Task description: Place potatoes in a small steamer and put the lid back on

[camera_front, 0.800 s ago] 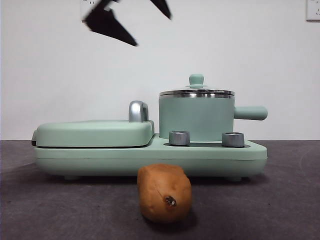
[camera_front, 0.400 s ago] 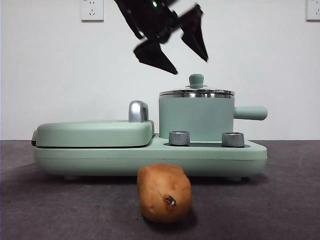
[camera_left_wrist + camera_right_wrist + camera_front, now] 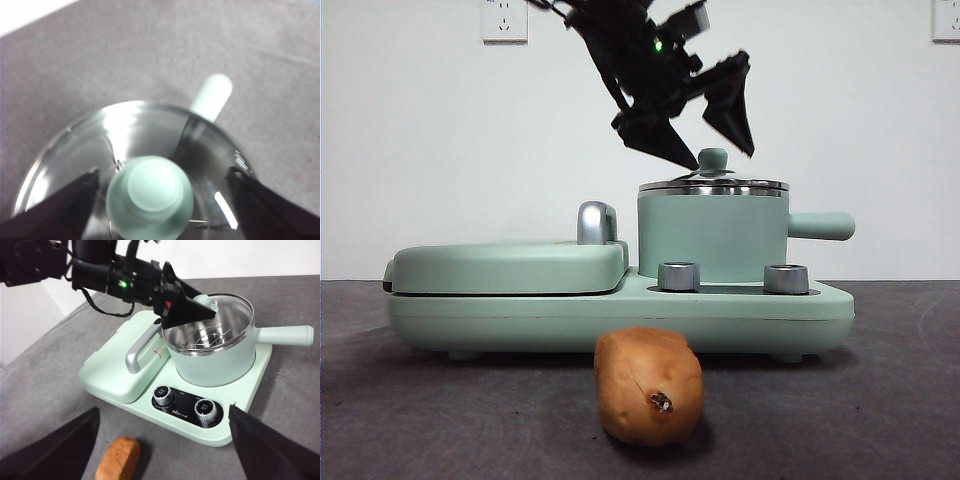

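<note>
Jaws of the left gripper (image 3: 702,140) stand spread wide, one either side of the small mint-green knob (image 3: 150,196), neither touching it. Jaws of the right gripper (image 3: 162,440) are likewise parted, holding nothing, well above the table.

Largest item: the mint-green twin cooker base (image 3: 620,310), carrying a flat rectangular mint-green griddle cover (image 3: 510,265) and the small cylindrical mint-green steamer pot (image 3: 712,235) with its stubby side handle (image 3: 820,225) at 3 o'clock in the front view.

The round glass lid with steel rim (image 3: 713,186) sits closed on the pot. The right wrist view shows a wire rack (image 3: 207,340) inside through the glass; the front view does not.

The oblong orange-brown potato (image 3: 649,385) lies on the grey table (image 3: 880,400), at 6 o'clock from the cooker.
</note>
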You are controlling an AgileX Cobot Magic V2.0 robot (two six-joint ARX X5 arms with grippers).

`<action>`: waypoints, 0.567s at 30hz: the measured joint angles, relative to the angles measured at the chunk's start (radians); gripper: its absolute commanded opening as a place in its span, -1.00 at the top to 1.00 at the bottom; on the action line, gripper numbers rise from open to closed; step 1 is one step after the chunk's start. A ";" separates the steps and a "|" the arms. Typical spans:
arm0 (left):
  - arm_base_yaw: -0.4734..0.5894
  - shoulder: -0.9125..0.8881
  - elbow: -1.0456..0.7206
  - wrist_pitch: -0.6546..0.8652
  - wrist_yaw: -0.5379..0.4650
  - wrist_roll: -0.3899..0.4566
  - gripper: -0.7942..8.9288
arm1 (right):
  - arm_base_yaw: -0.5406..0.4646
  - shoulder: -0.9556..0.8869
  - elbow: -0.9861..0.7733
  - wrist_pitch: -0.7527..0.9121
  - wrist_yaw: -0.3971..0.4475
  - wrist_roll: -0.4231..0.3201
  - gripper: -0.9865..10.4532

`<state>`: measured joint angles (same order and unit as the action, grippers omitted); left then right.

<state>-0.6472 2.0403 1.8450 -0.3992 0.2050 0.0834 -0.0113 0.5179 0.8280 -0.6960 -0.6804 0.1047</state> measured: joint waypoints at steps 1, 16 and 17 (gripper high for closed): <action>0.000 0.002 0.000 0.001 0.000 0.001 0.23 | 0.000 0.000 0.000 0.000 0.000 0.000 0.11; 0.003 0.003 0.000 0.025 -0.008 0.003 0.82 | 0.000 0.000 0.000 0.000 0.000 0.000 0.11; 0.003 0.003 0.003 0.022 -0.008 0.003 0.82 | 0.000 0.000 0.000 0.000 0.000 0.000 0.11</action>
<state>-0.6445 2.0434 1.8477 -0.3775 0.1967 0.0864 -0.0113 0.5179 0.8280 -0.6960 -0.6804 0.1047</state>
